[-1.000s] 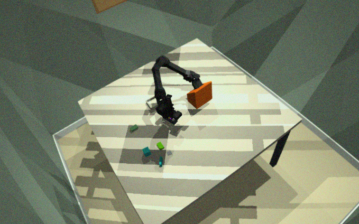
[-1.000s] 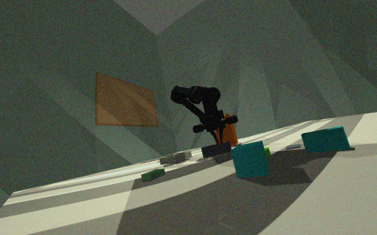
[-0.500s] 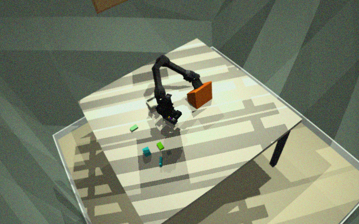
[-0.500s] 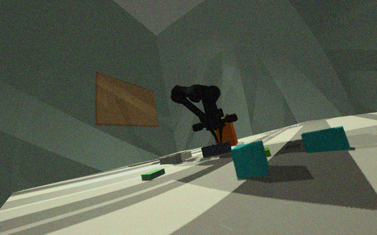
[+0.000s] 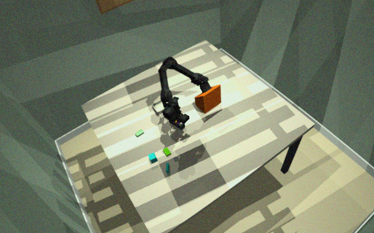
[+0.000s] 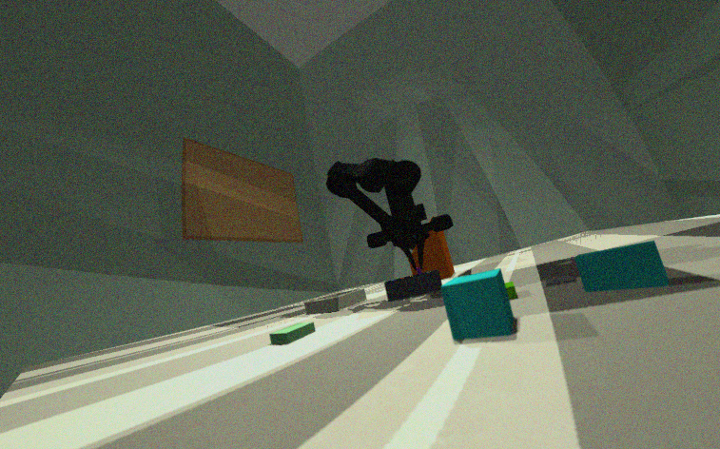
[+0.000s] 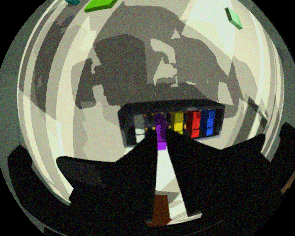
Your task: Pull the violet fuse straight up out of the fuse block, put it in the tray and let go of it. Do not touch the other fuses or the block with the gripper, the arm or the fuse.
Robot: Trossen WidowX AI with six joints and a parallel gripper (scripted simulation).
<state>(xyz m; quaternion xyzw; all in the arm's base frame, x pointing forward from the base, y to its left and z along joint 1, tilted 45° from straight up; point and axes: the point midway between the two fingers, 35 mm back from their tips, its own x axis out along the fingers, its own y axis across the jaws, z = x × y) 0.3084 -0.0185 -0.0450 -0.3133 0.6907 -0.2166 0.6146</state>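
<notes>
The dark fuse block [image 6: 410,287] [image 7: 170,106] stands below my gripper [image 6: 418,268] [image 7: 160,134], which points down and is shut on the violet fuse [image 7: 161,122] [image 6: 418,270]. Violet shows just above the block's top in the exterior view. Whether the fuse's lower end is clear of its slot is hidden. In the wrist view a whitish fuse [image 7: 140,132] is left of it; yellow [image 7: 178,122], red [image 7: 194,125] and blue [image 7: 209,123] fuses stand to its right. The fingertips are very close to the whitish and yellow fuses. The grey tray [image 5: 154,109] [image 6: 322,305] lies beside the block, partly behind the arm in the top view.
An orange block [image 5: 211,99] [image 6: 437,253] stands near the arm's base. A pale green piece [image 5: 139,133] [image 6: 292,333] [image 7: 233,18], a lime piece [image 5: 166,151] [image 7: 100,4], a cyan cube [image 5: 152,158] [image 6: 476,306] and a teal slab [image 5: 167,168] [image 6: 621,267] lie farther out.
</notes>
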